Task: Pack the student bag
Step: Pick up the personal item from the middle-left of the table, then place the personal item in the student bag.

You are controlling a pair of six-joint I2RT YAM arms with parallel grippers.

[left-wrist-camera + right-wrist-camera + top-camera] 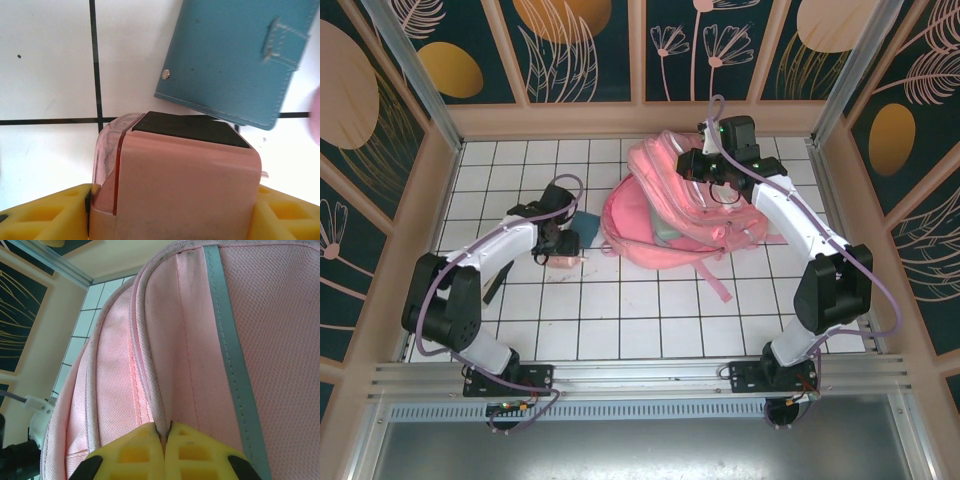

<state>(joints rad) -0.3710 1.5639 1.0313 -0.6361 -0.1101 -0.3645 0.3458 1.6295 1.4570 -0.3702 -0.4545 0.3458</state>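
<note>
While pinching student bag point(200, 340) rim w/ shut R gripper point(164, 437), straddling pink case point(185, 170) w/ L gripper point(170, 215), grip unclear, wallet point(225, 60) edge beside, open tile point(45, 60) alongside.

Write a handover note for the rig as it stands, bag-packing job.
Left gripper: straddles the small pink case on the tiled table, one finger at each side. Can't tell whether it is clamped.
Right gripper: shut on a fabric edge at the far end of the pink backpack.
Things: the backpack lies mid-table. The blue snap wallet lies beside the case, left of the backpack.
Done: bag edge gripped. Case and wallet are both outside the bag.
Left: secure the case and load it, then probably the wallet. Bag contents can't be seen.
</note>
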